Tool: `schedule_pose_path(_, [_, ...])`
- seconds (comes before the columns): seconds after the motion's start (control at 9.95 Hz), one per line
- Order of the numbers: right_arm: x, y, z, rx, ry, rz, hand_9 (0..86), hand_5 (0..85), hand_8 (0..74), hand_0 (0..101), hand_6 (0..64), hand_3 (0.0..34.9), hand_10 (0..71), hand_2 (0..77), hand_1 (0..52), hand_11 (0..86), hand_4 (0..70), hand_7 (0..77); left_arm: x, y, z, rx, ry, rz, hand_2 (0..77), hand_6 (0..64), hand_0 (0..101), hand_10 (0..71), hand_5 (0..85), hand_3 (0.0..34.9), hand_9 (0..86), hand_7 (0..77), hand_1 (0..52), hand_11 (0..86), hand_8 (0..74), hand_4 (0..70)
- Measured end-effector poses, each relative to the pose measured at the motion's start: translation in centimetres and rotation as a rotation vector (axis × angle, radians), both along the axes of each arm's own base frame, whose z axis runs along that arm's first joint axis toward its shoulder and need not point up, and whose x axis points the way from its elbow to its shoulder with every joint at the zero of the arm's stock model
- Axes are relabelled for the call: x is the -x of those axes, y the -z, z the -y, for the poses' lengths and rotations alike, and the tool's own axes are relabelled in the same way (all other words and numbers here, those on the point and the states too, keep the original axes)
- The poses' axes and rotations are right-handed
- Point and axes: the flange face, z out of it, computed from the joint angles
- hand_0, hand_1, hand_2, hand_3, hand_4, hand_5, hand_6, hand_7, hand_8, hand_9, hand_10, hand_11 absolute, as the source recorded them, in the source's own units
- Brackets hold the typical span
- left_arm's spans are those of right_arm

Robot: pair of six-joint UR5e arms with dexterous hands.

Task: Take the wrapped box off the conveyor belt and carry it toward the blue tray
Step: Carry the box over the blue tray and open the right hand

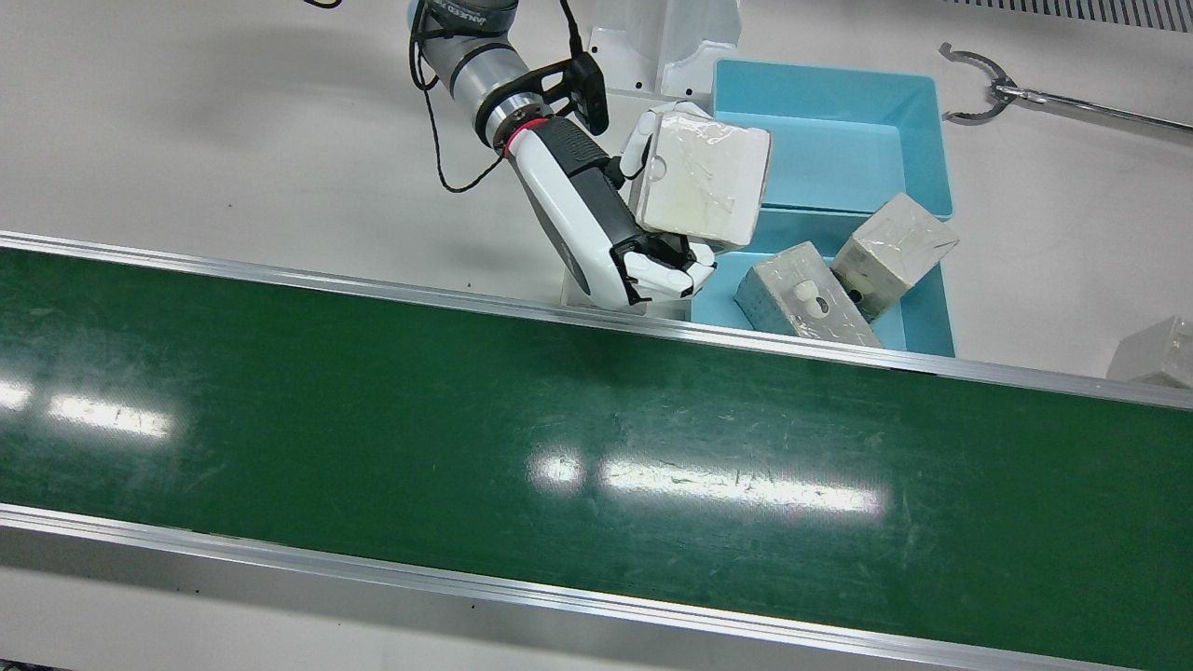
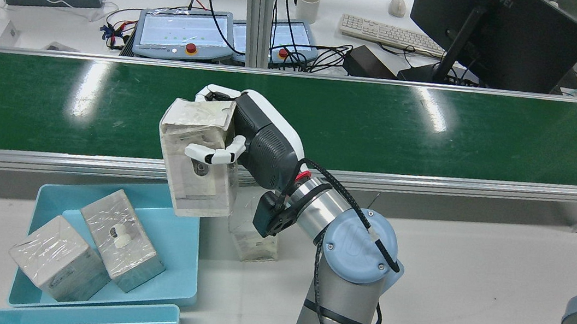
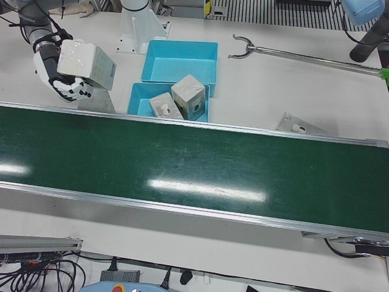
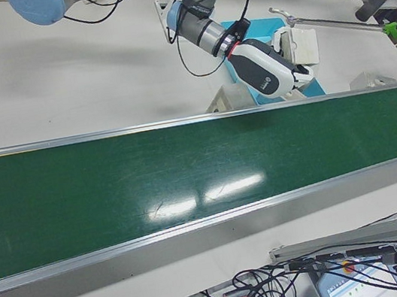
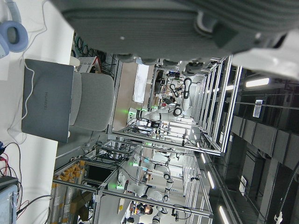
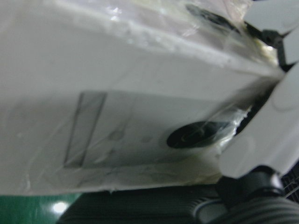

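My right hand point(image 1: 596, 214) is shut on the wrapped box point(image 1: 704, 177), a whitish cube in clear film. It holds the box in the air, off the green conveyor belt point(image 1: 559, 419), over the table at the near corner of the blue trays. In the rear view the box point(image 2: 198, 156) hangs above the edge of the blue tray point(image 2: 179, 247), with fingers point(image 2: 212, 154) across its side. The box point(image 6: 117, 93) fills the right hand view. The left hand view shows mostly the lab, sideways, below a blurred grey part of my left hand point(image 5: 187, 18).
The near blue tray point(image 1: 918, 312) holds two wrapped boxes point(image 1: 806, 294) point(image 1: 895, 252). A second blue tray point(image 1: 829, 140) sits behind it. A clear stand point(image 2: 252, 234) is under my arm. A grabber tool point(image 1: 988, 89) and another box point(image 1: 1156, 354) lie at the right.
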Motion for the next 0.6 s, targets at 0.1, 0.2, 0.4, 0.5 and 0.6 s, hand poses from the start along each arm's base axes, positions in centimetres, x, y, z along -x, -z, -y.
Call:
schedule_pose_path(0.1, [1.7,0.7,-1.0,-0.004,0.016,0.004,81.3,70.9,69.3,45,50.7,0.0,69.3,51.3,0.0,82.4,32.7,75.3,0.0,0.0,0.0,0.000,0.000,0.000,1.1,0.0,0,0.5,1.1,0.0,0.0,0.5,0.0,0.0,0.5,0.0])
schedule_pose_path(0.2, [3.5,1.2,-2.0,-0.011,0.038,0.012,81.8,70.9,69.3,46,50.7,0.0,69.8,51.3,0.0,84.0,32.7,75.8,0.0,0.0,0.0,0.000,0.000,0.000,1.1,0.0,0,0.5,1.1,0.0,0.0,0.5,0.0,0.0,0.5,0.0])
schedule_pose_path(0.4, [5.7,1.9,-3.6,-0.023,0.073,0.029,81.8,68.2,49.1,50,42.0,0.2,46.4,49.1,0.0,86.2,31.1,76.9,0.0,0.0,0.0,0.000,0.000,0.000,1.1,0.0,0,0.5,1.1,0.0,0.0,0.5,0.0,0.0,0.5,0.0])
schedule_pose_path(0.5, [6.2,2.0,-4.0,-0.026,0.081,0.032,80.7,67.6,40.4,51,34.9,4.4,33.8,49.1,0.0,85.6,25.6,76.9,0.0,0.0,0.0,0.000,0.000,0.000,1.1,0.0,0,0.0,1.1,0.0,0.0,0.5,0.0,0.5,0.5,0.0])
schedule_pose_path(0.6, [6.4,1.9,-4.2,-0.027,0.087,0.031,80.7,67.6,40.4,51,34.9,4.4,33.8,49.1,0.0,85.6,25.6,76.9,0.0,0.0,0.0,0.000,0.000,0.000,0.5,0.0,0,0.5,1.1,0.0,0.0,0.5,0.0,0.0,0.5,0.0])
